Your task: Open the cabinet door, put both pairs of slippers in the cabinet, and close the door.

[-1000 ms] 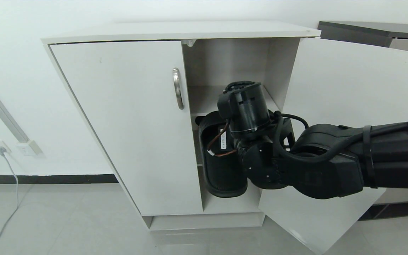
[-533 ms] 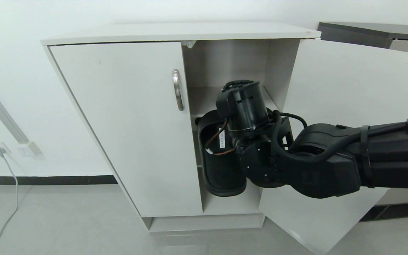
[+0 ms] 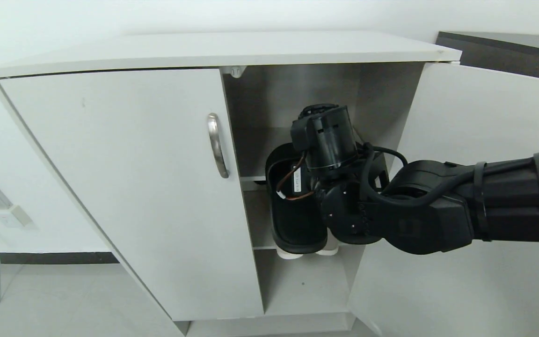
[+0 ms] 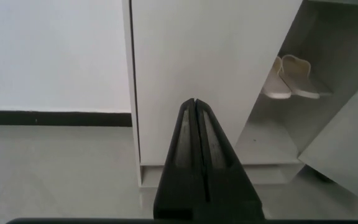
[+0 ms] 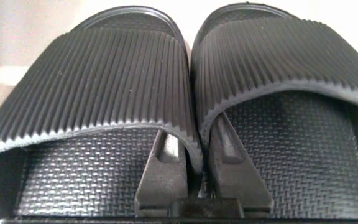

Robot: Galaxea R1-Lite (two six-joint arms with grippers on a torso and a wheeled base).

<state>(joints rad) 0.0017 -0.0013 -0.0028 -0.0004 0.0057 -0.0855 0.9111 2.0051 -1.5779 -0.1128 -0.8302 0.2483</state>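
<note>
**Black pair held at the open cabinet, white pair already shelved**

The cabinet [image 3: 213, 49] stands with its right door [image 3: 475, 117] swung wide and its left door [image 3: 110, 178], with a metal handle [image 3: 216, 145], closed. The right arm reaches into the open half, carrying the black slippers [image 3: 293, 220] side by side, heels pointing down. The right end effector [image 5: 194, 134] pinches the two inner strap edges together between its fingers. The white slippers [image 4: 291, 78] lie on the lower shelf [image 3: 258, 246], their heels showing just beneath the black pair; whether the two pairs touch cannot be told. The left end effector [image 4: 194, 102] hangs outside the cabinet above the floor [image 4: 55, 174], its fingers pressed together on nothing.

Likely hazards:
- The grip holds thin strap edges only, so either slipper may twist free.
- The black pair may land on the white pair or push it back.
- The toes may catch the upper shelf [image 3: 250, 178].
- The arm may strike the open door on withdrawal.

A small tag [image 3: 296, 177] at the wrist carries print too small to read; no other writing is legible.
</note>
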